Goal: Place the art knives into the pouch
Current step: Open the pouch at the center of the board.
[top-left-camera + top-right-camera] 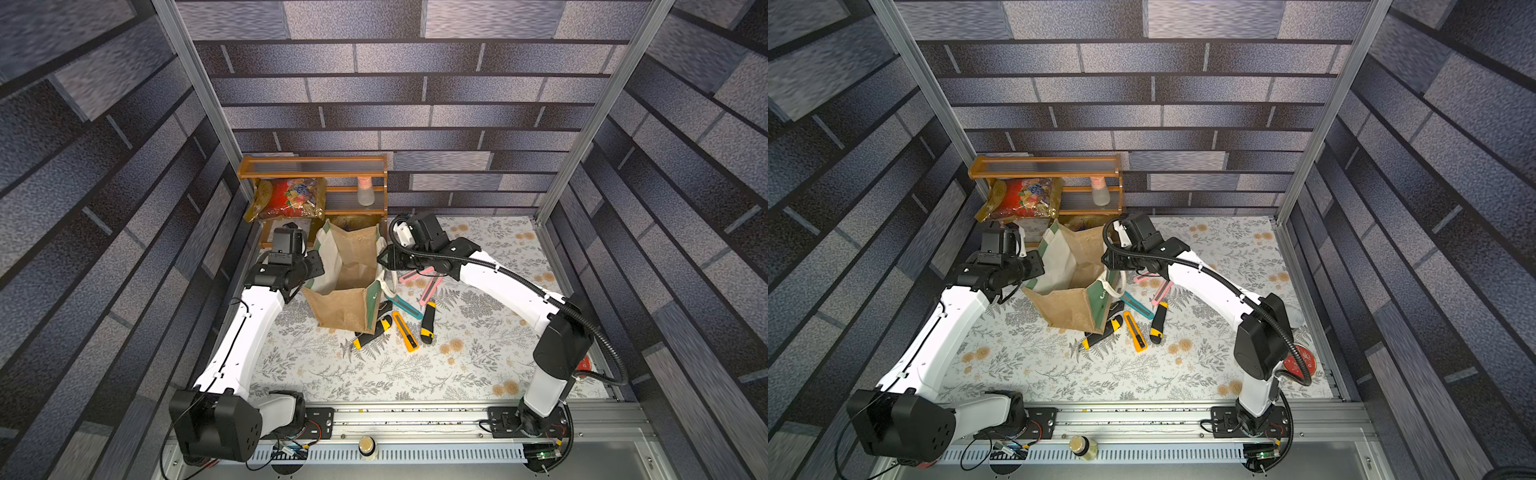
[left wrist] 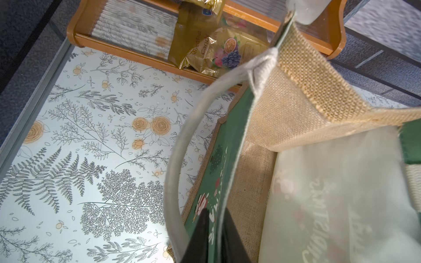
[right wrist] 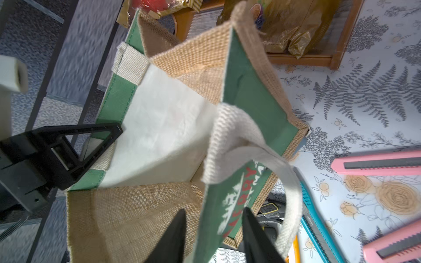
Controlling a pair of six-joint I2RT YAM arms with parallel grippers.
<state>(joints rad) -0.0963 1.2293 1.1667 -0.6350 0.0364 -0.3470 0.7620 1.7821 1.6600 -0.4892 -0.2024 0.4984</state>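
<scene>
"The pouch (image 1: 347, 291): where does it stand?"

"Upright on the bench (image 1: 374, 374), toward the back, with its mouth wide open. It is tan burlap with green panels and pale woven handles."

"What covers the bench?"

"A white cloth printed with grey ferns and tan roses. An aluminium rail (image 1: 415, 415) runs along the front edge and carries both arm bases."

"And the room?"

"Walls (image 1: 415, 83) papered in a blue-grey brick pattern close it in on three sides, with silver metal posts (image 1: 195, 83) at the back corners. A wooden shelf rack (image 1: 313, 166) stands in the back corner on the robot's left, just behind the pouch. It holds a gold-and-red snack bag (image 1: 291, 199) and a clear bottle (image 1: 365, 191) with a pink cap."

"Where are the art knives?"

"Several art knives (image 1: 405, 331) lie flat on the cloth just beside the pouch, on the robot's right. They are pink, teal, orange, and black with yellow."

"How are the tools set?"

"The left tool (image 2: 216, 218) is closing on the rim of the green panel on the pouch's left side. The right tool (image 3: 214, 209) stands partly open astride the opposite green panel. One finger is inside the pouch and one outside, the panel is loose between them, and the tool grips nothing."
</scene>
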